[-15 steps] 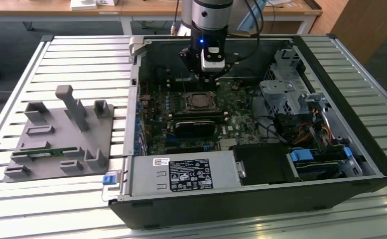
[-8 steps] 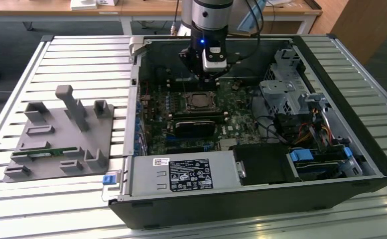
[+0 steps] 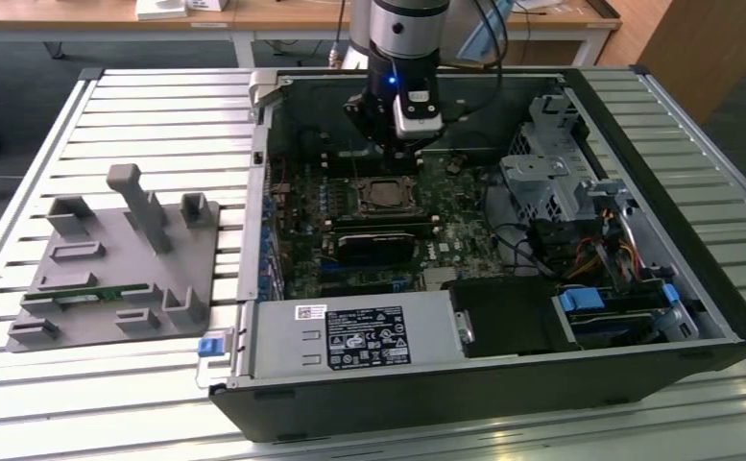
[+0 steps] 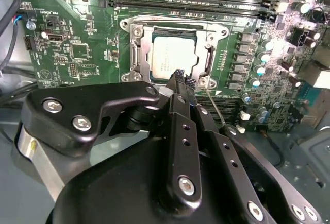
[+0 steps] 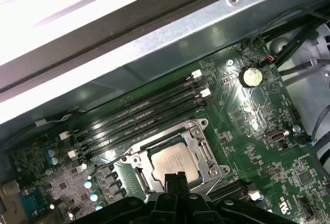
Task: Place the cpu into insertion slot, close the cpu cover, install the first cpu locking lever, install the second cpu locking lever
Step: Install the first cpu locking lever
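The cpu (image 4: 172, 54) lies flat in the insertion slot (image 3: 383, 194) on the green board, its silver top showing in both wrist views (image 5: 174, 160). The cpu cover (image 4: 136, 49), a silver frame, lies down around it (image 5: 207, 154). My gripper (image 4: 180, 76) is shut, its black fingertips pressed together with nothing seen between them, hovering at the socket's edge just beside the cover. A thin wire locking lever (image 4: 214, 108) stands raised from the socket's corner near the fingertips. In the exterior view the gripper (image 3: 405, 154) hangs inside the open computer case, just behind the socket.
Long black memory slots (image 4: 196, 0) run beside the socket. A black card (image 3: 375, 242), the power supply (image 3: 353, 336) and a drive cage (image 3: 559, 182) crowd the case. A grey fixture (image 3: 116, 269) stands on the slatted table at the exterior view's left.
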`<action>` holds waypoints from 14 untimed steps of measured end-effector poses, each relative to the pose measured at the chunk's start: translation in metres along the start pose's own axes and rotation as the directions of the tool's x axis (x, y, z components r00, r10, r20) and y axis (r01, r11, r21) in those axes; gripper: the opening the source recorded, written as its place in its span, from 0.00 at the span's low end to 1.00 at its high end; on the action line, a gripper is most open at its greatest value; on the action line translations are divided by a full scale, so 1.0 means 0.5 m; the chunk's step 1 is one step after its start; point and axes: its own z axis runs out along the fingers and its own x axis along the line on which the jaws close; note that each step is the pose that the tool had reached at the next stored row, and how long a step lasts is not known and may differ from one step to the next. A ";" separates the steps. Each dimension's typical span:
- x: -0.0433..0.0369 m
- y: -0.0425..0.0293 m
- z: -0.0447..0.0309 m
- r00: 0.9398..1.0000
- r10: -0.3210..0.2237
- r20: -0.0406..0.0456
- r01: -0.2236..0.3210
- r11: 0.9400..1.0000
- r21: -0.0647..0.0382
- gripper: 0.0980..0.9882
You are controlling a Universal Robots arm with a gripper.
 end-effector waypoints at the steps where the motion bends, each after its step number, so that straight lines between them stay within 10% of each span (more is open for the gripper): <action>1: 0.000 0.000 0.000 1.000 -0.007 0.000 0.007 1.000 0.000 0.01; 14: 0.000 0.000 0.000 0.995 -0.098 -0.001 0.098 0.995 0.002 0.01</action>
